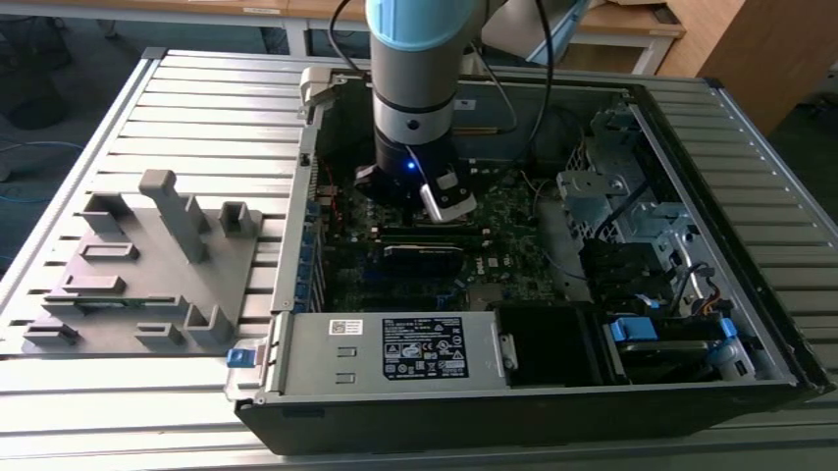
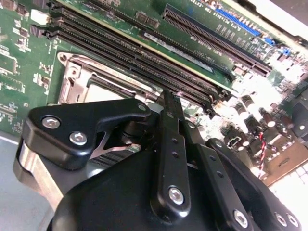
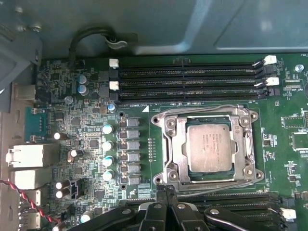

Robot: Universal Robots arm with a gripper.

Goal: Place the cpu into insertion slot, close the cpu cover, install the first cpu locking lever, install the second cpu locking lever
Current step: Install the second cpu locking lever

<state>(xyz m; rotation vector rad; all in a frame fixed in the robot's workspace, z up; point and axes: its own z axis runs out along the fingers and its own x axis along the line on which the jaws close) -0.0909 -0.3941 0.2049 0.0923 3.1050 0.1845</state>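
Black gripper [image 3: 166, 192] linkage sits closest to the lens in both wrist views, fingers pinched together w/ nothing between them, poised just beside the insertion slot [image 3: 208, 146]. Cpu [image 3: 210, 144] already lies flat in the socket; cpu cover [image 3: 169, 144] frame is down around it, so seating looks done. Memory slots [image 3: 187, 82] run alongside, so approach room is tight.

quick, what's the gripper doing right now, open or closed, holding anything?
Black two-finger gripper: shut, fingers together, holding nothing, beside the silvery metal square cpu cover, which lies closed over the grey square cpu.
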